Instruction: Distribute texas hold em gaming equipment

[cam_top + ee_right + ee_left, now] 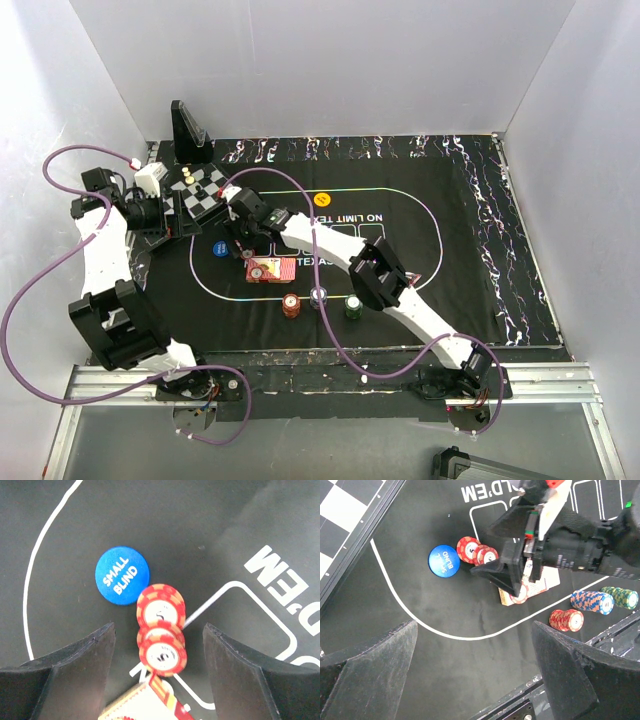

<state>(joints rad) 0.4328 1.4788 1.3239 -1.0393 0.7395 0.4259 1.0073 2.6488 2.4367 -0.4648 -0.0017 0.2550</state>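
Red chips (161, 614) lie in a short overlapping row on the black felt worktop (200, 520), just beside the blue small-blind button (122, 577), at its 5 o'clock in the right wrist view. The right claw (157, 647) straddles them, spread wide and gripping nothing. The card deck (145, 707) lies at their 6 o'clock. The left claw (475, 655) gapes wide, empty.

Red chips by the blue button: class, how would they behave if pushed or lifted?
The red chips lie overlapped, so a push would probably fan them apart. They look rigid and flat, likely sliding on the mat rather than rolling. Thin edges may be hard to pinch.
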